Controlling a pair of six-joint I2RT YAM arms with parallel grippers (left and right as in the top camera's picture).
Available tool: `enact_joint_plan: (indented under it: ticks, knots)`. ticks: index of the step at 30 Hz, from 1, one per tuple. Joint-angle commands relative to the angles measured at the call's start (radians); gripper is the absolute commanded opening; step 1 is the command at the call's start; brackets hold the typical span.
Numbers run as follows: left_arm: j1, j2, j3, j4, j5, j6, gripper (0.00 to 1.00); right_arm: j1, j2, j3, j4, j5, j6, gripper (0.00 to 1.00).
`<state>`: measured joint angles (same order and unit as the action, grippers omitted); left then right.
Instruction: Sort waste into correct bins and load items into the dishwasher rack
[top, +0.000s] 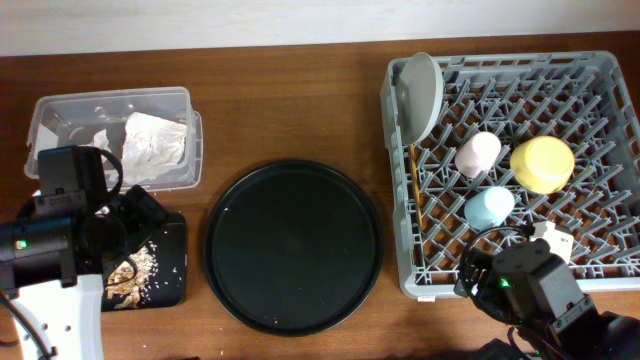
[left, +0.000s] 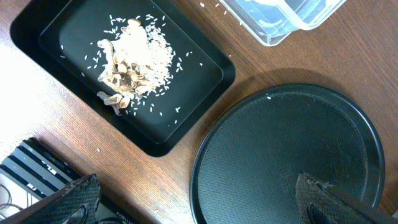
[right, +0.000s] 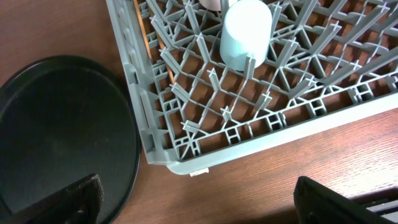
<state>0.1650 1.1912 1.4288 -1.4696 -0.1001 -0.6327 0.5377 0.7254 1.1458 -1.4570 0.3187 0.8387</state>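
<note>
The left jaws hang spread and empty above the table (left: 249, 59), the food scraps (left: 134, 62) lying in the shallow black tray (left: 208, 84) beyond their tips, while the right jaws, also spread and empty, hang at the dishwasher rack (right: 134, 93) corner, with the light-blue cup (right: 245, 31) inside it.

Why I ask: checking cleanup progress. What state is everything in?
Clear rectangular plastic tub: holds white napkins.
Shallow black rectangular tray: holds food scraps.
Grey plastic rack: loaded.
Round white-grey plate: racked on edge.
Yellow bowl: racked upside down.
Light-blue cup: racked.
Pink cup: racked.
Left gripper, right gripper: open.
</note>
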Motion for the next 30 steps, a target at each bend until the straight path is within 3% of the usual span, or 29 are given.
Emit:
enact_joint_plan:
  ticks: [1, 3, 7, 9, 12, 15, 22, 28, 30]
  knots:
    - [0.005, -0.006, 0.008, 0.002, 0.007, 0.004, 0.99, -0.001, -0.018, -0.025, 0.035, -0.02, 0.006, 0.98]
    - [0.005, -0.006, 0.008, 0.002, 0.007, 0.004, 0.99, -0.049, -0.06, -0.079, 0.129, -0.06, -0.072, 0.99]
    - [0.005, -0.006, 0.008, 0.002, 0.007, 0.004, 0.99, -0.204, -0.25, -0.316, 0.55, -0.35, -0.516, 0.99]
    - [0.005, -0.006, 0.008, 0.002, 0.007, 0.004, 0.99, -0.277, -0.346, -0.435, 0.703, -0.469, -0.626, 0.99]
    - [0.005, -0.006, 0.008, 0.002, 0.007, 0.004, 0.99, -0.382, -0.509, -0.686, 0.958, -0.56, -0.64, 0.99]
    - [0.005, -0.006, 0.008, 0.002, 0.007, 0.004, 0.99, -0.389, -0.625, -0.877, 1.162, -0.562, -0.64, 0.99]
    - [0.005, -0.006, 0.008, 0.002, 0.007, 0.004, 0.99, -0.486, -0.722, -1.141, 1.492, -0.577, -0.64, 0.99]
    - [0.005, -0.006, 0.008, 0.002, 0.007, 0.004, 0.99, -0.605, -0.722, -1.14, 1.414, -0.543, -0.652, 0.99]
    - [0.005, -0.006, 0.008, 0.002, 0.007, 0.004, 0.99, -0.626, -0.722, -1.14, 1.395, -0.525, -0.727, 0.99]
